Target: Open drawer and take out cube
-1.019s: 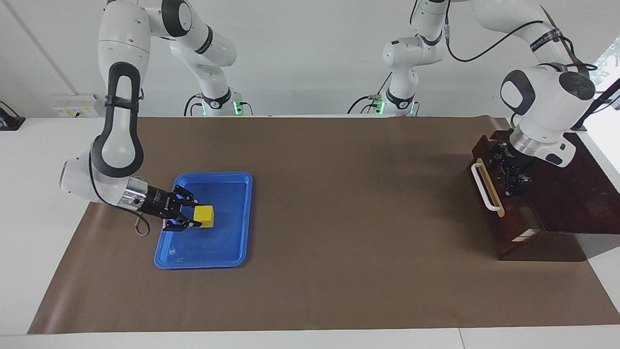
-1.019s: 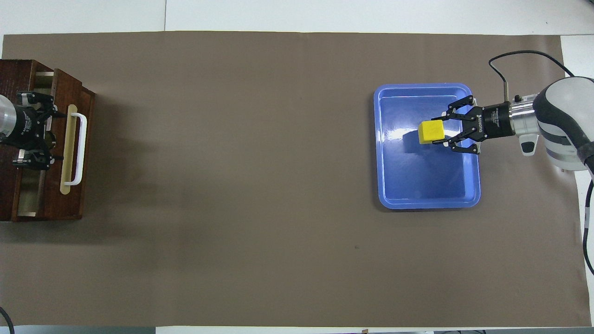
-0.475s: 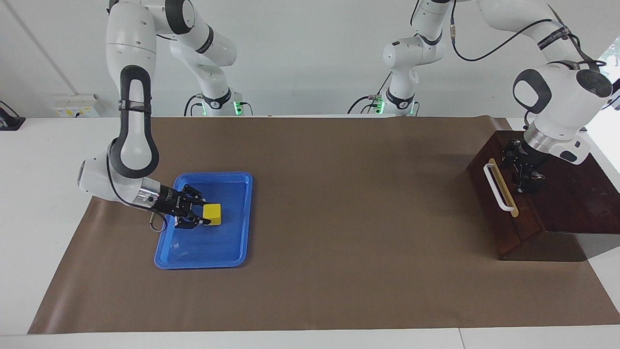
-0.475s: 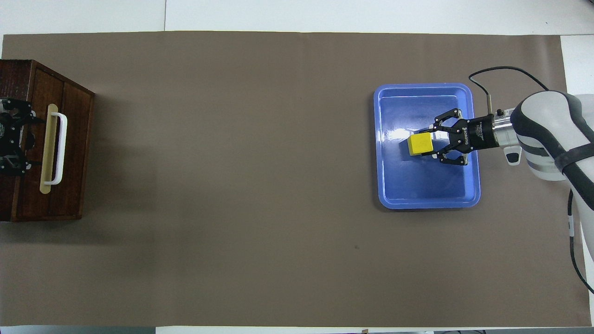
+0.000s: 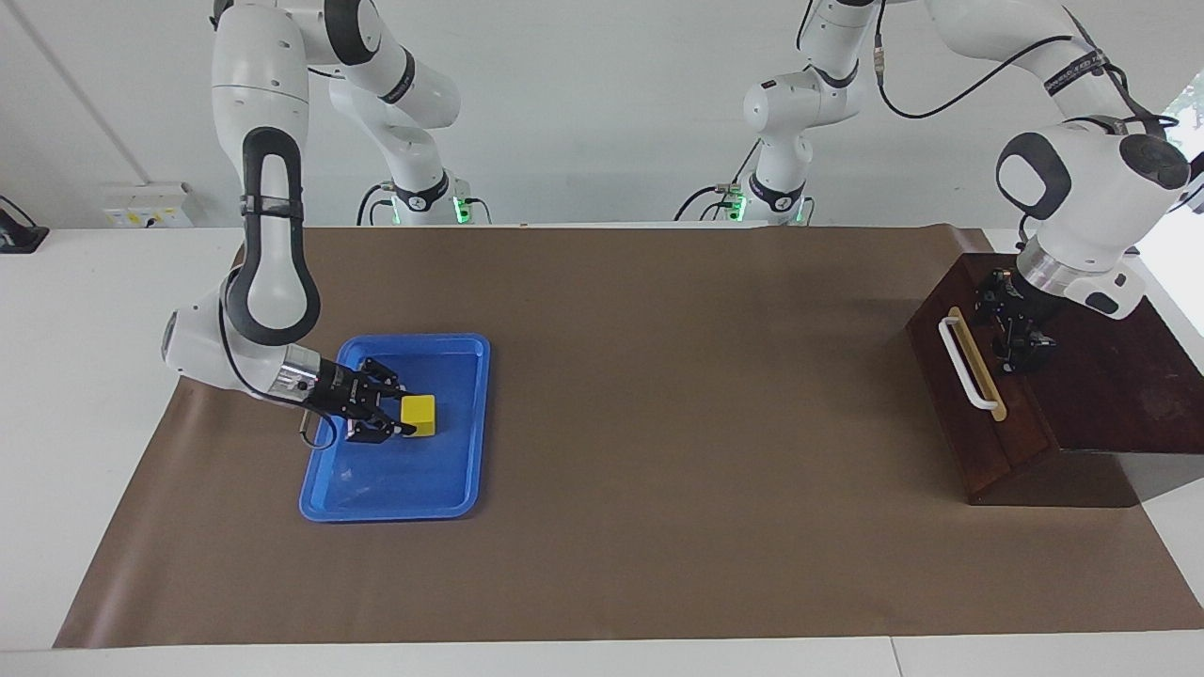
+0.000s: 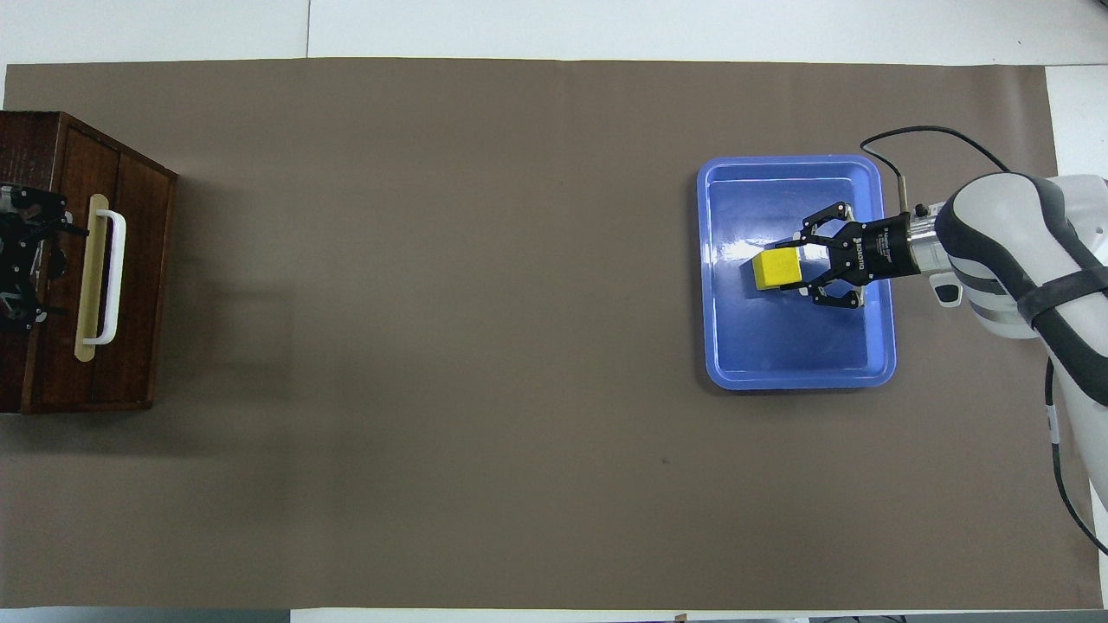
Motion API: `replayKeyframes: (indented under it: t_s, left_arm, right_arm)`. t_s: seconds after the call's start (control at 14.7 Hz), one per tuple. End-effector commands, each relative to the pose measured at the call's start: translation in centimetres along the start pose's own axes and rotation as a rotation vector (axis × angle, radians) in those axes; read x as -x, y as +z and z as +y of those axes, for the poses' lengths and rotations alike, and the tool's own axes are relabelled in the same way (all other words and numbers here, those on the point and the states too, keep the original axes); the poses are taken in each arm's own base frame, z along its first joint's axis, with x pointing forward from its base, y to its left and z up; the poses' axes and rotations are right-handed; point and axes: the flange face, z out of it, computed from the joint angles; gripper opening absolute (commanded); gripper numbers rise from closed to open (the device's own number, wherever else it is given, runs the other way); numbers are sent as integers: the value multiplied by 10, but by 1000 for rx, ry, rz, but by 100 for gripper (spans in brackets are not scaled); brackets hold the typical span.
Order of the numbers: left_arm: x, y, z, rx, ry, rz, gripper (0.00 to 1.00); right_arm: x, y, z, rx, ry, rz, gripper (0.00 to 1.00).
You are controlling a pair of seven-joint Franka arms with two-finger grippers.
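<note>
The yellow cube (image 5: 419, 415) (image 6: 776, 269) is low in the blue tray (image 5: 463, 475) (image 6: 796, 376), at or just above its floor. My right gripper (image 5: 393, 419) (image 6: 798, 269) reaches in from the tray's edge at the right arm's end, and its fingertips clasp the cube's two sides. The dark wooden drawer (image 5: 955, 423) (image 6: 138, 285) is pushed flush into its box, with the white handle (image 5: 965, 363) (image 6: 113, 277) facing the table's middle. My left gripper (image 5: 1021, 331) (image 6: 22, 260) hovers open just above the box top beside the drawer front, holding nothing.
The brown mat (image 5: 658, 423) covers the table between tray and drawer box. The box (image 5: 1110, 376) stands at the left arm's end of the table, the tray at the right arm's end. Both arm bases stand at the robots' edge.
The drawer, pulled out a second ago, has slid shut, and my left gripper drew back over the box. My right gripper moved the cube toward the tray's middle and lower.
</note>
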Motion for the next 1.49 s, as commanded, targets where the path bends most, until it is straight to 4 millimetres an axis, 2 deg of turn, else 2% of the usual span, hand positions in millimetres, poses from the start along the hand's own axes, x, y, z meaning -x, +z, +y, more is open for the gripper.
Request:
replayKeyframes:
  t_s: [0.0, 0.14, 0.2, 0.34, 0.54, 0.61, 0.75, 0.88, 1.02, 1.29, 1.43]
  left_arm:
    - [34, -41, -13, -17, 218, 12, 100]
    - [56, -59, -17, -24, 362, 2, 100]
    - [65, -64, -19, -36, 464, -10, 100]
    - [77, -81, -21, -63, 684, -45, 100]
    - [82, -85, -20, -64, 907, -124, 100]
    - [83, -84, -18, -64, 974, -130, 100]
    - [97, -85, -2, -75, 1080, -146, 100]
    - [98, -83, 7, -89, 1167, -176, 100]
    - [96, -81, 6, -89, 1204, -184, 100]
    - [95, -88, 3, -90, 1218, -174, 100]
    - [92, -91, 1, -76, 1220, -167, 100]
  right_arm:
    - [9, -30, 7, 22, -85, 96, 91]
    - [28, -63, 5, 72, -182, 229, 98]
    - [45, -76, 6, 88, -221, 267, 100]
    - [73, -109, 10, 112, -307, 370, 100]
    - [126, -168, 10, 211, -449, 493, 100]
    - [149, -186, 14, 245, -549, 512, 100]
    - [183, -209, 28, 285, -715, 548, 100]
    - [204, -227, 44, 363, -837, 599, 100]
    - [226, -233, 54, 451, -962, 637, 100]
    - [234, -241, 69, 574, -1121, 608, 100]
    - [234, -236, 76, 618, -1177, 573, 100]
